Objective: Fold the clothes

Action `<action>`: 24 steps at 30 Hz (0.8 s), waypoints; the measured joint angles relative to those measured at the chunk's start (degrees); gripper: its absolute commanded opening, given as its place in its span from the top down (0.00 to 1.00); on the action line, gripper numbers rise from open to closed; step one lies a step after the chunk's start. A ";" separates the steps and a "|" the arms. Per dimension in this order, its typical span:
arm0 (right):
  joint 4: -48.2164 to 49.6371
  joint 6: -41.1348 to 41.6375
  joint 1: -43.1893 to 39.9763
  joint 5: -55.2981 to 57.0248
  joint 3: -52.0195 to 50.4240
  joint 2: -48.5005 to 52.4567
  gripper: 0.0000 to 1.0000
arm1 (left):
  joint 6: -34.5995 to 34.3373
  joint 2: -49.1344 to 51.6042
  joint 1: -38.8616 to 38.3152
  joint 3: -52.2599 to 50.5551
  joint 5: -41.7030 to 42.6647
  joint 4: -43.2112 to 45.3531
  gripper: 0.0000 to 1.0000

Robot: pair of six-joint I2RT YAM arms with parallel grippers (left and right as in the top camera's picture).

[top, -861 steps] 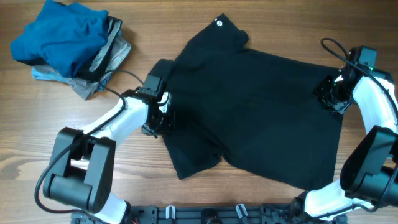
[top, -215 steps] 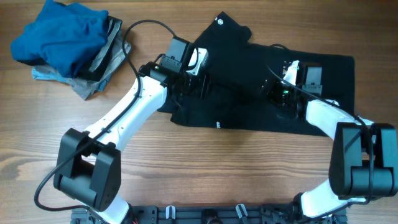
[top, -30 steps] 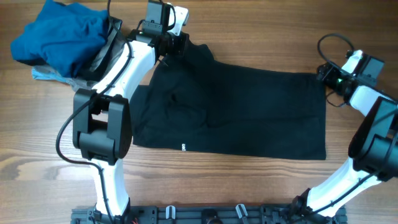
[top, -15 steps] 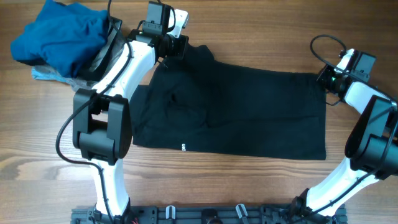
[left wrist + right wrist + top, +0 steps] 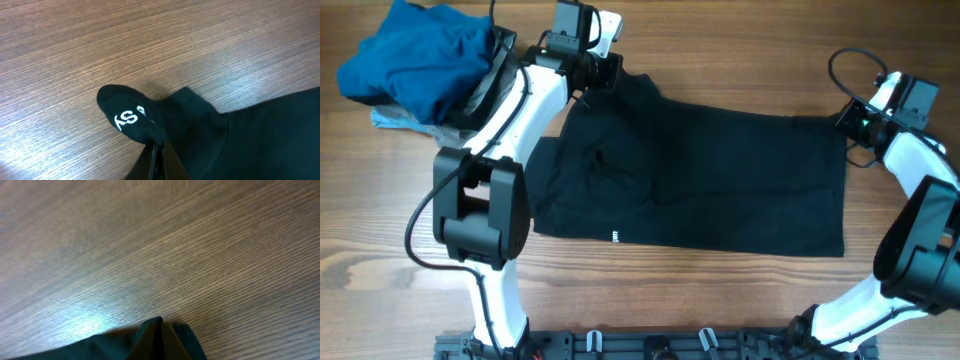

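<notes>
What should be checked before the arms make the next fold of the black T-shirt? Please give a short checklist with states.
1. Left gripper shut on the black T-shirt at its far left corner: ok.
2. Right gripper shut on the far right corner: ok.
3. Shirt lies flat between the grips: not ok, wrinkles at the left.
4. Blue garment pile apart from the shirt: ok.
5. Grips hold all fabric layers: cannot tell.

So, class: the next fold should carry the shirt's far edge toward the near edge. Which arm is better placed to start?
Neither alone. The left gripper pinches the black T-shirt at its far left corner, the right gripper at its far right corner. Both are shut on fabric, so they would probably pull together.
</notes>
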 measured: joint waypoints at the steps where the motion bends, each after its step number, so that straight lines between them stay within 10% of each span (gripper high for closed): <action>1: -0.20 0.02 0.00 0.00 0.00 -0.31 0.96 | 0.00 -0.37 0.00 0.00 0.00 -0.50 0.96; 24: -27.85 8.72 -3.78 2.36 -0.02 -9.66 0.96 | -0.37 -4.61 0.00 0.00 -3.65 -26.34 0.96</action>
